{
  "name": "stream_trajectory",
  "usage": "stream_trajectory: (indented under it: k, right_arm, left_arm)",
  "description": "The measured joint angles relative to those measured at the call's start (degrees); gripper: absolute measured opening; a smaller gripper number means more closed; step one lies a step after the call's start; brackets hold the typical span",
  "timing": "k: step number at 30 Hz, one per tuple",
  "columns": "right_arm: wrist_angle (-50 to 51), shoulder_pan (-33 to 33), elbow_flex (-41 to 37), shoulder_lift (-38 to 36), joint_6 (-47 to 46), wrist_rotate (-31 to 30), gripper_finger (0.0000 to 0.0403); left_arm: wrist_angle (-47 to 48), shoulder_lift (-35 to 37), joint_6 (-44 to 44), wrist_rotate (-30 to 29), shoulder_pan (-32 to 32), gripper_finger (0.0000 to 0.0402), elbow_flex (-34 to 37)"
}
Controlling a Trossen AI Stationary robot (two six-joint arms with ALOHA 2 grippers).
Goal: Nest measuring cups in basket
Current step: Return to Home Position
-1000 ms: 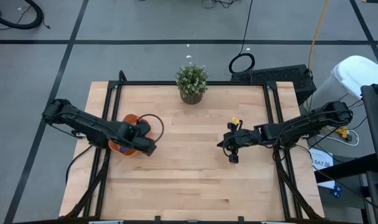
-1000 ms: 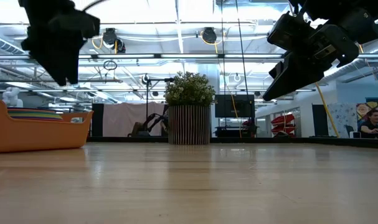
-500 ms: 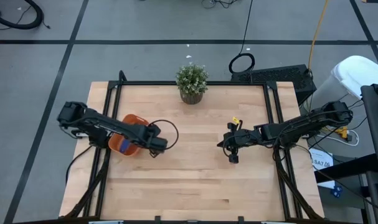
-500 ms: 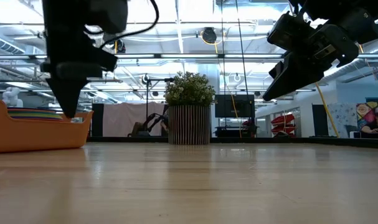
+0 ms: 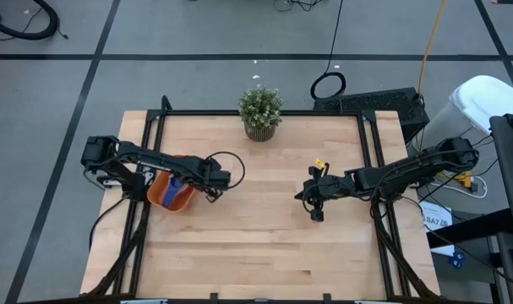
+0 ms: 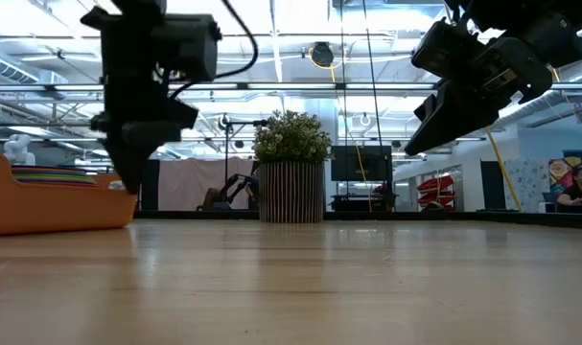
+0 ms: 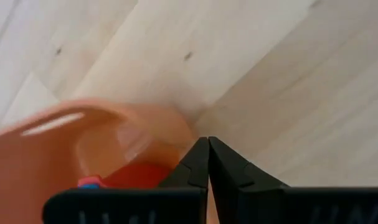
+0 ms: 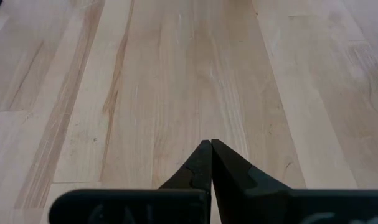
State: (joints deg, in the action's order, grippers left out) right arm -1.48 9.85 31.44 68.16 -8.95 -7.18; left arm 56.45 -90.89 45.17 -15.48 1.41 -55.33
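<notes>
Insp. notes, L to R.

1. Basket [image 5: 159, 198]: orange, at left-centre of the high view, on the wooden table [image 5: 264, 245] near its left edge. The left arm crosses over it, so part of it is hidden. In the low view it sits at the far left [image 6: 51, 206], flat on the table.

2. Measuring cups [image 6: 56, 175]: inside the basket as one stack. In the low view their coloured rims show layered just above the basket wall. In the high view only a blue bit shows [image 5: 176, 187]. The left wrist view shows a red bowl [image 7: 139, 177] and the basket rim [image 7: 45, 155]. Cup count can't be told.

3. Left gripper [image 5: 225, 179]: just right of the basket's right edge in the high view. In the low view it hangs clear of the table, upper left [image 6: 129, 182]. Jaws together and nothing between them, per the wrist view [image 7: 207, 140].

4. Potted plant [image 5: 260, 112]: top-centre of the table, well apart from both arms. It stands upright at centre of the low view [image 6: 292, 177].

5. Right gripper [image 5: 302, 196]: right of centre in the high view. In the low view it is upper right and off the table [image 6: 415, 144]. Jaws together and empty, with bare wood beyond them [image 8: 207, 143].

6. Person [image 6: 580, 187]: far right edge of the low view, in the room behind the table, partly cut off.
</notes>
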Motion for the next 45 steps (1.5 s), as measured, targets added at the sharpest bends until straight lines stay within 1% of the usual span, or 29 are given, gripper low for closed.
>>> stream_trajectory:
  k: [5,9,15,25,32,36,39,41,43,45]
  right_arm:
    - [0.60,0.00,0.00,-0.02,0.00,0.00,0.0000]
    - [0.51,0.00,0.00,-0.02,0.01,0.00,0.0000]
    - [0.48,0.00,0.00,-0.02,0.02,-0.02,0.0000]
    - [0.49,0.00,0.00,0.00,-0.87,0.00,0.0000]
    - [1.58,0.00,0.00,-0.02,-2.16,-0.01,0.0000]
    - [1.75,0.00,0.00,-0.02,-2.14,-0.02,0.0000]
    - [1.68,0.00,0.00,-0.02,-1.67,-0.09,0.0000]
    - [0.89,0.00,0.00,-0.02,-1.07,-0.13,0.0000]
    - [0.39,0.00,-0.01,-0.59,-0.40,-0.13,0.0000]
    - [-0.48,0.00,-0.04,-2.04,0.76,-0.13,0.0000]
  left_arm:
    - [-0.27,0.00,1.03,0.37,-0.48,0.0004,5.34]
    - [-3.63,0.00,2.46,1.34,-0.37,0.0010,8.18]
    - [-4.33,0.00,1.87,1.72,-0.18,0.0005,8.53]
    - [0.21,0.04,3.43,-0.05,-0.22,0.0008,8.53]
    - [6.46,0.58,7.06,-1.19,0.53,0.0004,8.51]
    - [6.28,1.05,6.87,-1.29,1.54,0.0012,8.48]
    - [2.98,1.55,2.61,-1.30,3.00,0.0008,8.27]
    - [-1.88,3.16,-0.13,-2.01,4.37,0.0004,8.29]
    - [-7.18,5.45,-2.54,-4.19,5.80,0.0005,8.27]
    - [-11.29,8.41,-6.08,-8.16,7.31,0.0010,8.27]
